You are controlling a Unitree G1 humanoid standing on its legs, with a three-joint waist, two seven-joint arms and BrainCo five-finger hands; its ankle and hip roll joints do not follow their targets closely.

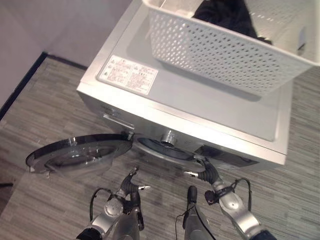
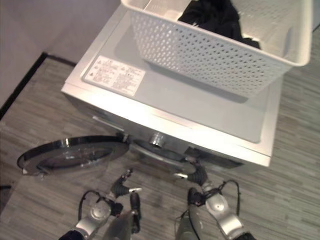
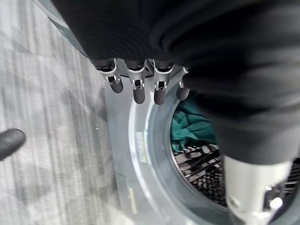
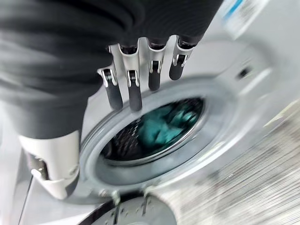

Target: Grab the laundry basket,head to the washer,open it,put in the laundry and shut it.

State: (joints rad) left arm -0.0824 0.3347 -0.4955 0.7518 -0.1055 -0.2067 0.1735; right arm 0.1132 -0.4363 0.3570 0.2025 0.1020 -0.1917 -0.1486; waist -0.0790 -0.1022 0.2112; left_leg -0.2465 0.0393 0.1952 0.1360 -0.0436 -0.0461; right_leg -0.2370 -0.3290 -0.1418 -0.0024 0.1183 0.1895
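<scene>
1. Fingers point(image 3: 136, 86) of my left hand point(image 1: 131, 184), seen in the left eye view, hang loosely spread and hold nothing, low in front of the washer point(image 1: 200, 107). My right hand point(image 1: 209, 171) sits up by the rim of the drum opening point(image 1: 167, 150), also empty as far as I can tell. The washer door point(image 1: 80, 152) is swung fully out to my left. The laundry basket point(image 1: 225, 50) stands on the washer's top, toward the back right, with dark laundry point(image 1: 225, 15) still inside.

2. Right eye view: same layout. The basket overhangs the top's right rear part. Open floor point(image 2: 45, 110) lies to my left beyond the door, and more to my right.

3. Left wrist view: my fingers are straight and apart, pointing at the door ring. Past them a teal cloth point(image 3: 190, 129) already lies in the drum.

4. Right wrist view: my right fingers point(image 4: 133, 93) are slightly bent, apart, clasping nothing, just above the opening. The teal cloth shows deep inside.

5. My judgement: I am in the loading step. The door is open, one piece is in, and the dark laundry is left. Next I must lift a hand well up to the basket, reach over its rim, pinch the dark cloth and carry it down to the drum.

6. Watch-outs: the washer's front top edge stands between my hands and the basket, so I should pull back before rising. The open door limits my left arm's sweep, so the right side offers freer room.
</scene>
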